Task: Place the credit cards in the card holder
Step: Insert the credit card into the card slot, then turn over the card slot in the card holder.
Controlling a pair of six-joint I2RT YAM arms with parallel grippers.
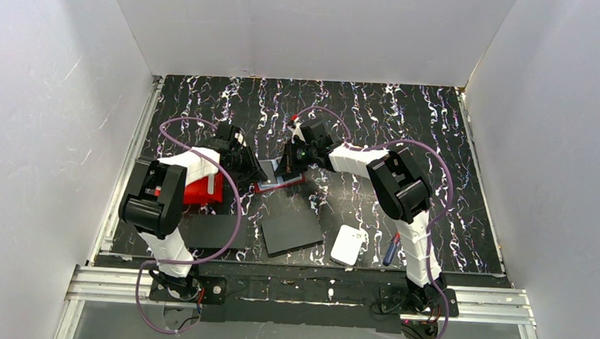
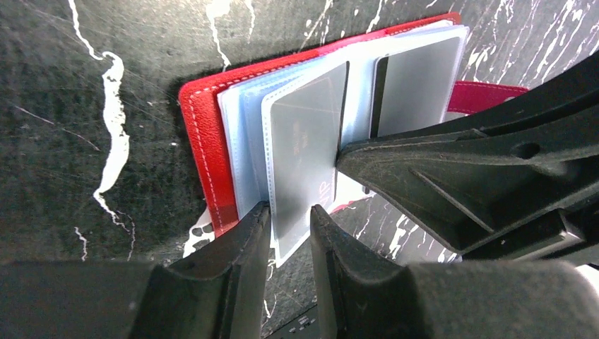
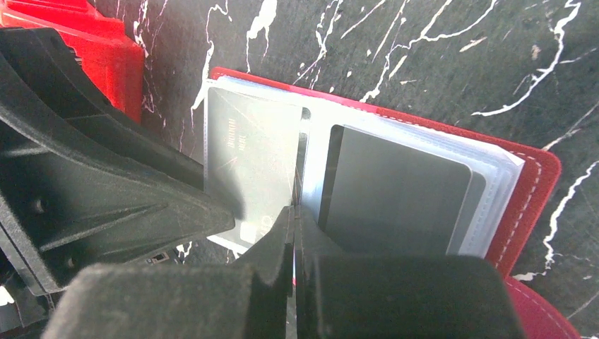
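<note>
We see a red bin (image 1: 201, 189) at nine o'clock from the card holder (image 2: 205, 134). Our right gripper (image 3: 293, 212), clenched, presses its fold; our left gripper (image 2: 289, 219), slightly parted, straddles a sleeved credit card (image 2: 304, 141).

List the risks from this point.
1. The left gripper straddles the card and its clear sleeve together. Closing may pinch the sleeve and drag the card holder.
2. The right gripper, shut, pins only the spine with a narrow tip, so the holder could slip or pivot.
3. The grippers sit close together and may collide.
</note>
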